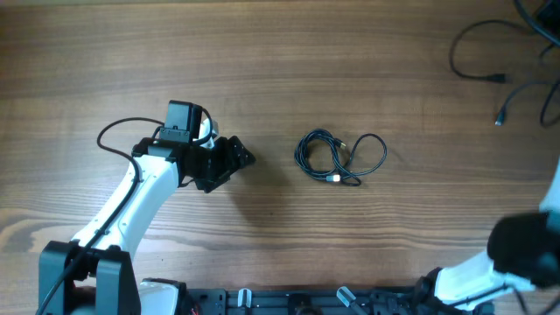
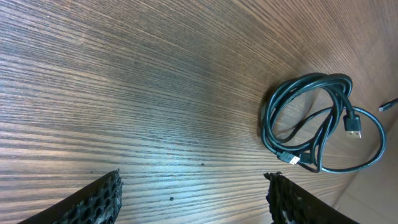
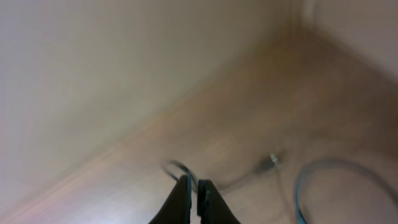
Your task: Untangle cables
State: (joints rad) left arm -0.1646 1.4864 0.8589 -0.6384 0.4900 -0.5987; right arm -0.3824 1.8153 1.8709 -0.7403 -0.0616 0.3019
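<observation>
While the left gripper (image 2: 193,186) hangs with its 2 ridged black fingers (image 2: 93,199) spread wide over bare grain, I see the cables (image 2: 317,121) coiled in a thin, glossy black bunch with 2 small plug ends, lying just ahead of it, mid-way across the wooden table (image 1: 262,52). My right gripper (image 3: 194,186) is blurred, its dark jaws pressed together; whether they pinch anything I cannot tell. More loose cords (image 1: 490,61) trail at the far right corner.

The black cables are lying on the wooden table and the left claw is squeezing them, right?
No. The cables lie on the wooden table, but the left claw is open and apart from them, holding nothing. The left wrist view shows it.
</observation>
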